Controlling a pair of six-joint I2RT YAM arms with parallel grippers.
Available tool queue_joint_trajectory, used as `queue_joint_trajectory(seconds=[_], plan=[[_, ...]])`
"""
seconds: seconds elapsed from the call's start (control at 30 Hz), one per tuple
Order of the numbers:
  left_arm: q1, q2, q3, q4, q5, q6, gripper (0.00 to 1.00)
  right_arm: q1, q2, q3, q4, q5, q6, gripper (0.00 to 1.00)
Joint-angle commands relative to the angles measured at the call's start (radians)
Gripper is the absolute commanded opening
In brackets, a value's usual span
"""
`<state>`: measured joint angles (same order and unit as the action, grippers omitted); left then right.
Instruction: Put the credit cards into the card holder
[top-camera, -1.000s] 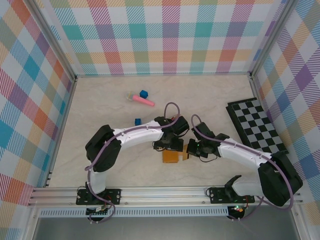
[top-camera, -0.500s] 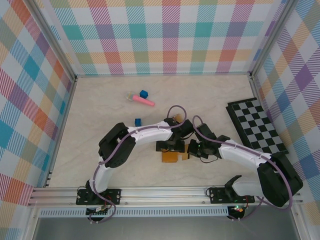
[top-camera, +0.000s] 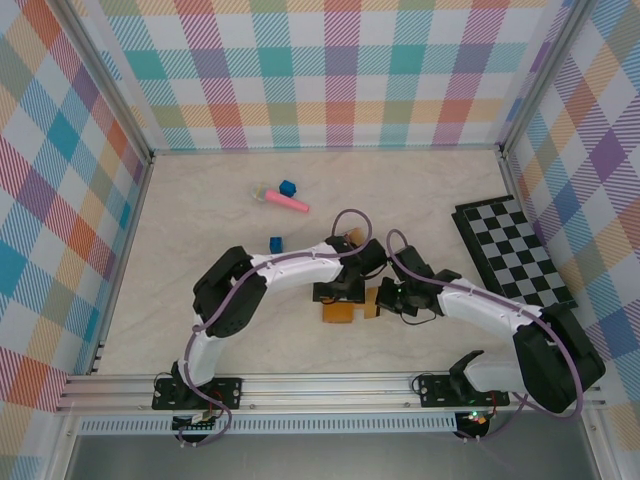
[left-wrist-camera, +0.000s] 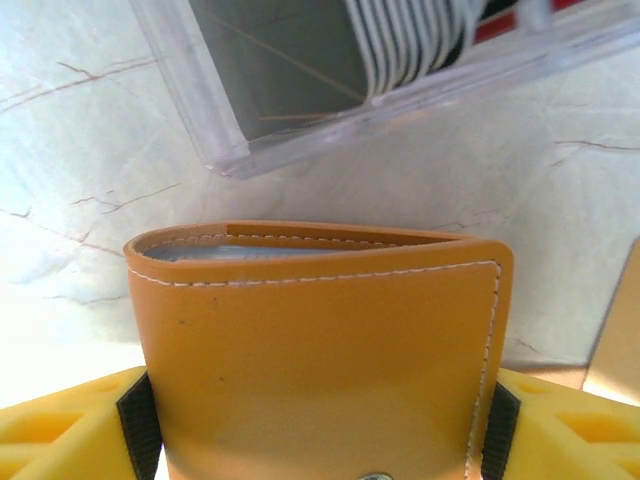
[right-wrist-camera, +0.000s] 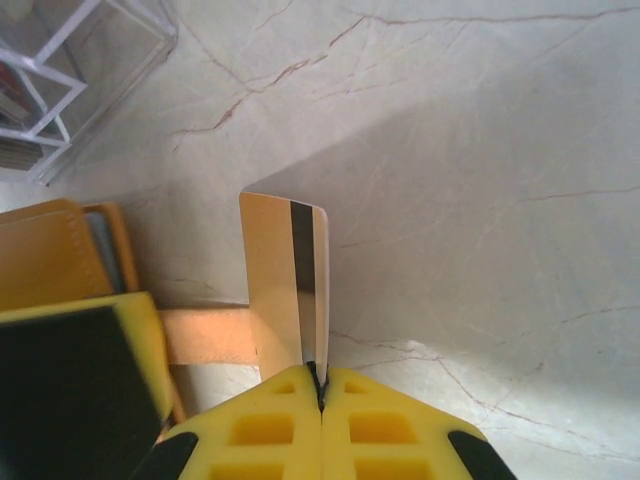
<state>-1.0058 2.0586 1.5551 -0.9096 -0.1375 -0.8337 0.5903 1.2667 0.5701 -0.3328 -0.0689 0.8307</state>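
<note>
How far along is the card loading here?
Done: a grey edge shows inside the card holder, possibly a card already in. In hand: right gripper pinches a tan striped card beside it; left gripper straddles the holder. Left: inserting that card, plus cards in the clear box.

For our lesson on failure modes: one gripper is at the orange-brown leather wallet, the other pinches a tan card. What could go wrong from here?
1. The right gripper pinches the tan black-striped card by one end only; it may pivot or slip when pushed.
2. The orange-brown leather card holder shows a narrow opening; the card may catch its stitched lip.
3. The left gripper, pads against the holder's sides, sits close beside the right one; they could bump.
</note>
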Motion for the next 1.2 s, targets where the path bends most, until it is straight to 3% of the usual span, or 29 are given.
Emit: queue_joint_trajectory(seconds=[0.0, 0.53, 0.7, 1.17], plan=[[-0.010, -0.107, -0.022, -0.035, -0.070, 0.012, 0.77, -0.011, 0.030, -0.018, -0.106, 0.069, -0.007, 0.05], [0.006, -0.152, -0.142, 0.046, -0.030, 0.028, 0.78, -0.026, 0.054, 0.010, -0.126, 0.075, -0.027, 0.05], [0.005, -0.164, -0.135, 0.105, 0.023, 0.054, 0.85, -0.027, 0.054, 0.014, -0.130, 0.076, -0.028, 0.05], [0.007, 0.016, 0.004, -0.008, -0.009, 0.033, 0.90, -0.032, 0.051, -0.007, -0.124, 0.084, -0.019, 0.05]])
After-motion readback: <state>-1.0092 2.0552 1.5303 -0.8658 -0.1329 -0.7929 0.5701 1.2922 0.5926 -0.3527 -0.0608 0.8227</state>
